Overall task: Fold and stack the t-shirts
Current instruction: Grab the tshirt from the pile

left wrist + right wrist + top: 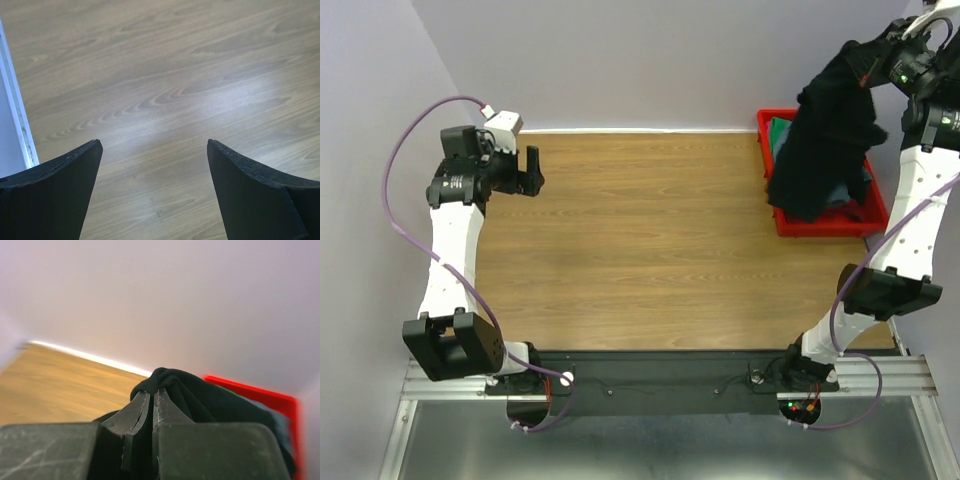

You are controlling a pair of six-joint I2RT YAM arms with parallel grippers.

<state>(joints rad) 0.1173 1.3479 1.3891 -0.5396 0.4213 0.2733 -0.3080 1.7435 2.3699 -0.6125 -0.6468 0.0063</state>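
Observation:
My right gripper point(865, 62) is shut on the black t-shirt point(828, 135) and holds it high, so it hangs down over the red bin point(820, 226) at the back right. In the right wrist view the shut gripper point(151, 395) pinches a bunched fold of the black cloth point(210, 400). The green t-shirt point(781, 135) and the grey-blue t-shirt point(845, 194) lie in the bin, mostly hidden by the black one. My left gripper point(533, 172) is open and empty above the wooden table point(640, 240) at the back left; its wrist view shows the gripper point(155, 150) over bare wood.
The white back wall edge point(640, 131) runs along the far side of the table. The bin's red rim point(250, 389) shows in the right wrist view. A white strip point(17, 115) borders the table at the left of the left wrist view.

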